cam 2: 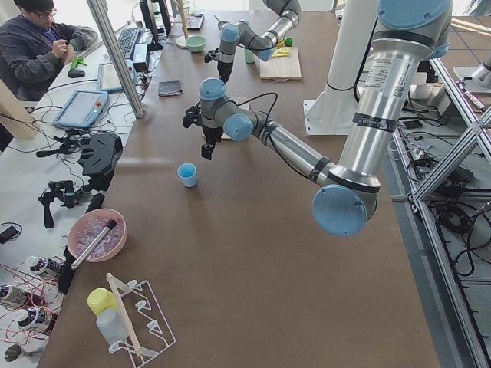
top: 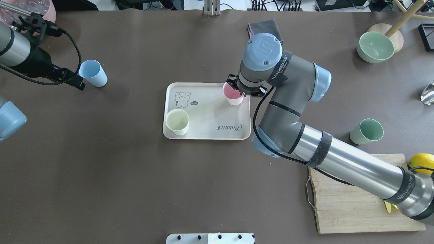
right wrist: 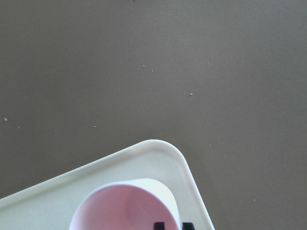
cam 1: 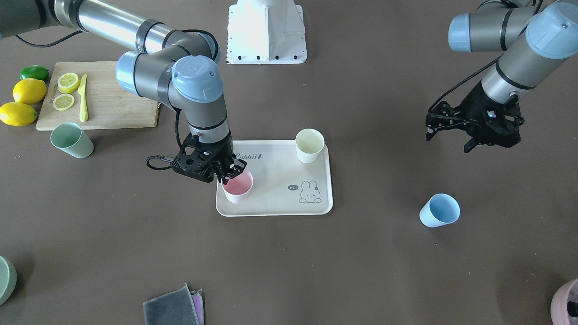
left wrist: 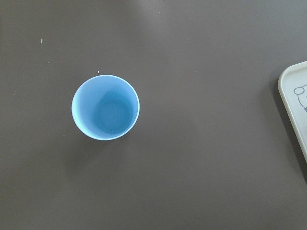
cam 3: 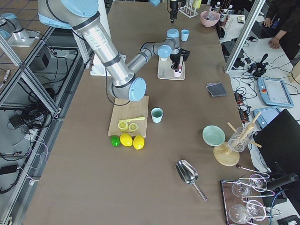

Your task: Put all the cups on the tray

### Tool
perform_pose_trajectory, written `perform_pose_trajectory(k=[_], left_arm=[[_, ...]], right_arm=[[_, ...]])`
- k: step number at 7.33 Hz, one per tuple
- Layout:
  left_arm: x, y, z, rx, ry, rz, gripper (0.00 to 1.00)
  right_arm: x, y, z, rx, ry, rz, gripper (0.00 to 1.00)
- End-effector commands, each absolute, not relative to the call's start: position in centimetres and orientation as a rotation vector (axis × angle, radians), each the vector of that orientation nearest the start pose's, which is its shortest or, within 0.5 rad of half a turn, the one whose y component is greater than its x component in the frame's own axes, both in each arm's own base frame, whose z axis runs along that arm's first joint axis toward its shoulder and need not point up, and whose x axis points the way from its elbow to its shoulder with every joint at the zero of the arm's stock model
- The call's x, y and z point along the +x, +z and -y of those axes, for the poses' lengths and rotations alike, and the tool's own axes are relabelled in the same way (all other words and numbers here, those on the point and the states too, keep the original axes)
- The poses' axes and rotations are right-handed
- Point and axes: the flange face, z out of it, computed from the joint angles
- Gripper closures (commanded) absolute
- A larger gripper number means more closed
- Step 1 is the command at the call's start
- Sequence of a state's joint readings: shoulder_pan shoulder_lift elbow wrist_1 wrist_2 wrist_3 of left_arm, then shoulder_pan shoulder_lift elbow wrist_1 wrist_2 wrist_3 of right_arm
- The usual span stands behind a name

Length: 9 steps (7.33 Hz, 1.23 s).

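Observation:
The beige tray (cam 1: 275,201) lies mid-table. The cream-white cup (cam 1: 309,145) stands upright on it at one corner. The pink cup (cam 1: 238,187) stands on the tray's opposite side, and my right gripper (cam 1: 231,172) is shut on its rim, one finger inside and one outside; the right wrist view shows the cup (right wrist: 124,206) near the tray's corner (right wrist: 160,148). The light blue cup (cam 1: 439,210) stands upright on the table, apart from the tray. My left gripper (cam 1: 448,142) hovers open and empty beside it, and the left wrist view looks down on it (left wrist: 105,107). The mint green cup (cam 1: 71,140) stands by the cutting board.
A wooden cutting board (cam 1: 113,108) with lemon slices and a yellow knife, with whole lemons (cam 1: 29,90) and a lime beside it. A grey cloth (cam 1: 171,307), a pale green bowl (top: 376,46) and a mauve pot (cam 1: 566,302) sit at the table's edges. The robot base (cam 1: 266,31).

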<state>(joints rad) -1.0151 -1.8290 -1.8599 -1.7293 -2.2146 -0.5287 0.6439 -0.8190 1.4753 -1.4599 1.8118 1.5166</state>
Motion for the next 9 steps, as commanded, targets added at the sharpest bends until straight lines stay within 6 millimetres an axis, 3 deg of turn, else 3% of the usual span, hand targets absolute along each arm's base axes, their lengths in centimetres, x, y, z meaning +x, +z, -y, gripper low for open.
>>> perform_pose_trajectory(k=[1,2,3,4,5,7,8,9], left_arm=[[24.1,36.6,52.5,0.263,0.255,-0.88,0.02],[24.2,36.5,52.6,0.267,0.261,-0.88,0.02],[24.6,36.9,53.4,0.256,0.259,-0.873,0.02],[25.5,37.1,55.7,0.24,0.246,-0.863,0.02],[26.3,38.0,58.0,0.22,0.232,-0.85,0.02],[24.5,40.9,62.5,0.21,0.226,-0.808,0.02],[24.3,41.6,63.9,0.203,0.214,-0.801,0.02],[24.7,43.6,64.7,0.203,0.205,-0.801,0.02]], right_arm=[[-52.8,23.0,53.4,0.082,0.461,0.797,0.0],[-51.3,21.5,54.2,0.107,0.474,0.817,0.0],[-47.1,20.4,55.8,0.101,0.448,0.831,0.0],[-42.0,19.9,56.9,0.08,0.381,0.821,0.0],[-36.5,21.0,57.0,0.09,0.318,0.818,0.0],[-26.0,26.3,55.1,0.133,0.223,0.827,0.0],[-22.7,28.8,53.7,0.148,0.177,0.82,0.0],[-19.9,30.6,52.7,0.147,0.134,0.83,0.0]])
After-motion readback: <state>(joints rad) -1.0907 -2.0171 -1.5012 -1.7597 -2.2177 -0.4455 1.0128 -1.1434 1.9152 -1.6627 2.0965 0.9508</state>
